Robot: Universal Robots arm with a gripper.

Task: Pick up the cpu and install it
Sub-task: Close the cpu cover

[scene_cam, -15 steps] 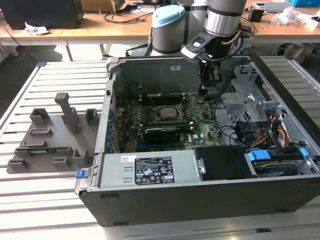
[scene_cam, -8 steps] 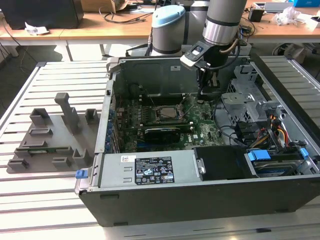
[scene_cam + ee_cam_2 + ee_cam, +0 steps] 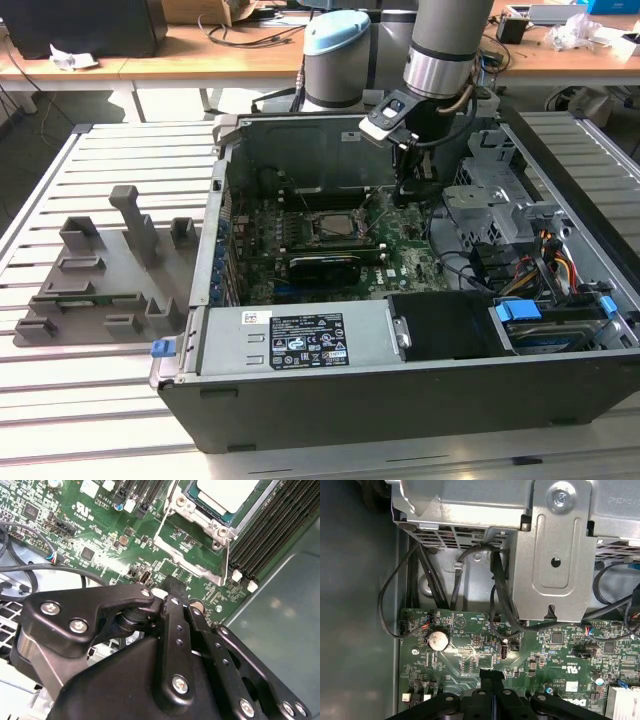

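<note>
End effector (image 3: pixel 172 586) closed, empty, over one motherboard (image 3: pixel 100 555); one cpu (image 3: pixel 227 492) in one socket (image 3: pixel 192 511)

Seemingly silvery-white cpu (image 3: pixel 226 492), green motherboard (image 3: pixel 100 525)

Soft overhead room light is falling evenly across the slatted table (image 3: pixel 100 400), leaving hardly any shadow. The computer case (image 3: pixel 300 160) interior is sitting dimmer. In the second wrist view the cpu (image 3: pixel 227 492) is glaring near white, and the case wall (image 3: pixel 280 605) is showing pale reflections.
</note>
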